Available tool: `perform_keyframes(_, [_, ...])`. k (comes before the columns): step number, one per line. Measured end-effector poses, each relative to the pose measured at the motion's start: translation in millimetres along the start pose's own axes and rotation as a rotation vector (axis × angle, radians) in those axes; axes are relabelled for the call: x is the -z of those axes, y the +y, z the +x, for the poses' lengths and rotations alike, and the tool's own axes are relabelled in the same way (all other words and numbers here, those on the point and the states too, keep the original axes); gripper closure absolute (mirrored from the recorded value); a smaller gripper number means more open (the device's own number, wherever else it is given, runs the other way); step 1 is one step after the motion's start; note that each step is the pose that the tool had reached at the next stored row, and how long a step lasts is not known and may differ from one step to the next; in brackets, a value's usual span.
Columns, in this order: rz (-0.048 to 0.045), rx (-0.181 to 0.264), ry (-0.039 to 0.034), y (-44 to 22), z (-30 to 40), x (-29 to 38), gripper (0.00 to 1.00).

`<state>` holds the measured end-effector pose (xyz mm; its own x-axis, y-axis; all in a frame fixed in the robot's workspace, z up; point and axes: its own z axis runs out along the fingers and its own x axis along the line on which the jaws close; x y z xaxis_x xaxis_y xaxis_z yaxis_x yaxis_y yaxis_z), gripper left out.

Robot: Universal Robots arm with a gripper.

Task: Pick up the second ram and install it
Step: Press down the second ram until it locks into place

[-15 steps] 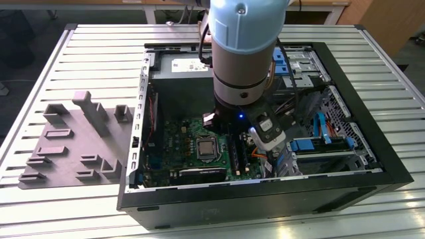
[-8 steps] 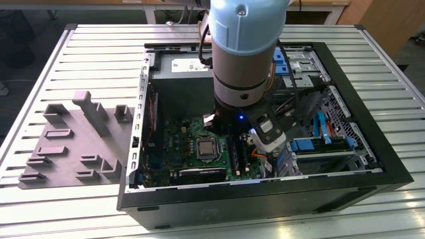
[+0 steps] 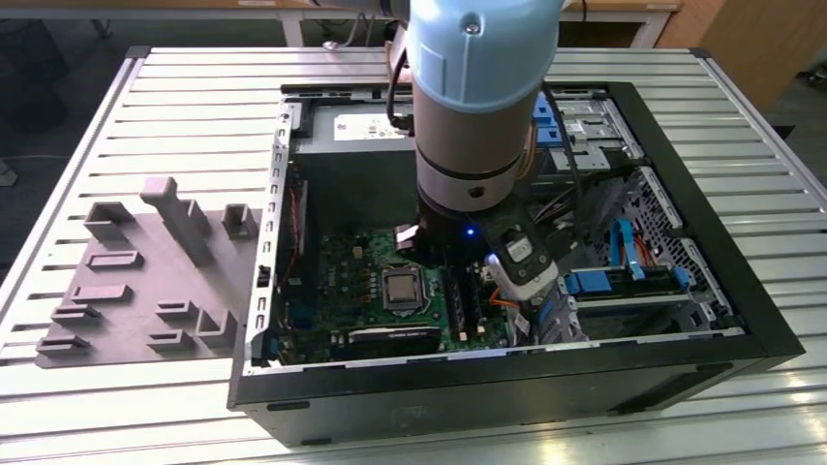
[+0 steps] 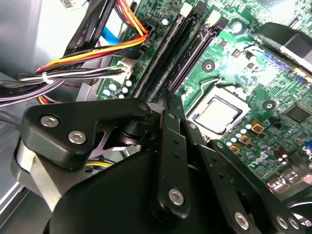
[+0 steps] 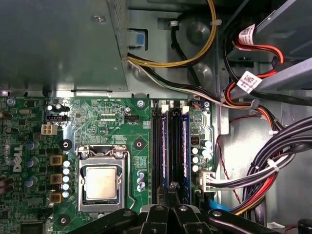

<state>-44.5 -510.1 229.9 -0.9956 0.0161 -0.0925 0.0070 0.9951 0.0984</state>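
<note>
My arm (image 3: pixel 472 116) reaches down into the open computer case, over the green motherboard (image 3: pixel 355 262). In both wrist views my gripper (image 5: pixel 171 187) (image 4: pixel 168 95) has its fingertips pressed together right over the memory slots (image 4: pixel 180 53). Two dark sticks with a bluish sheen stand upright in the slots. The one nearer my fingertips is the second ram (image 5: pixel 164 146); the other stick (image 5: pixel 185 146) is two slots further from the processor. I cannot tell whether the tips touch the ram. Nothing shows between them.
The processor socket (image 5: pixel 101 181) lies beside the slots. Cable bundles (image 5: pixel 273 165) run close on the other side, and the power supply box (image 5: pixel 58 44) sits beyond the board. A grey holder tray (image 3: pixel 142 281) stands outside the case at the exterior view's left.
</note>
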Motion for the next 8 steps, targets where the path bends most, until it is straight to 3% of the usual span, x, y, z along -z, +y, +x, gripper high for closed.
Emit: perform_keyframes(8, [0.0009,0.000,0.0000,-4.2,-0.1,0.4,0.89])
